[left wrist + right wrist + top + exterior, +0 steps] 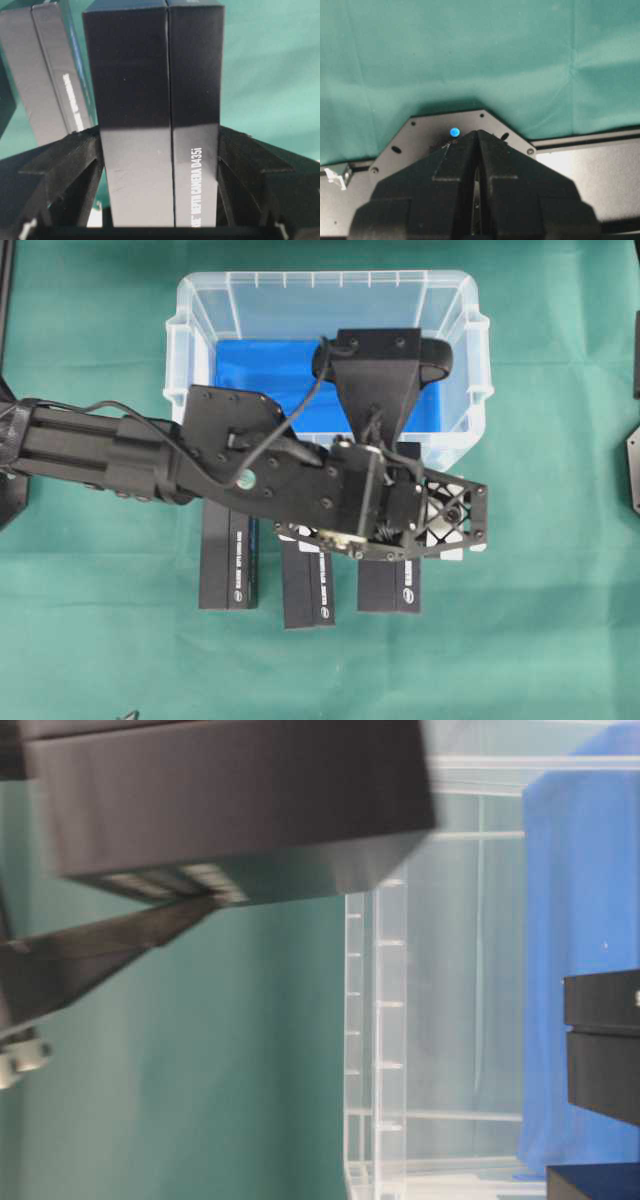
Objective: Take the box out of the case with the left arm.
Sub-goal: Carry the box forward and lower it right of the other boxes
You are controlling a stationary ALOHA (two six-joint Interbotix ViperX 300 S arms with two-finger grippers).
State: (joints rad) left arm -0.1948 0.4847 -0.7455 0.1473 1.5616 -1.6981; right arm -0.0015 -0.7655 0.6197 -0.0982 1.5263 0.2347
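Clamped between the left gripper's (160, 165) fingers, a black box (155, 100) hangs outside the case (190, 360), above the green cloth (270, 75); another box (50, 75) lies beside it. Right gripper (477, 150) sits closed.

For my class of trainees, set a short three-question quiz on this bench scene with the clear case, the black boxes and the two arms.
1. True or false: the left gripper is shut on a black box.
2. How many black boxes lie on the green cloth in front of the case in the overhead view?
3. What do the right gripper's fingers look like: A wide apart, B pressed together, C closed on a box?

Key
1. True.
2. Two: left box, middle box.
3. B.
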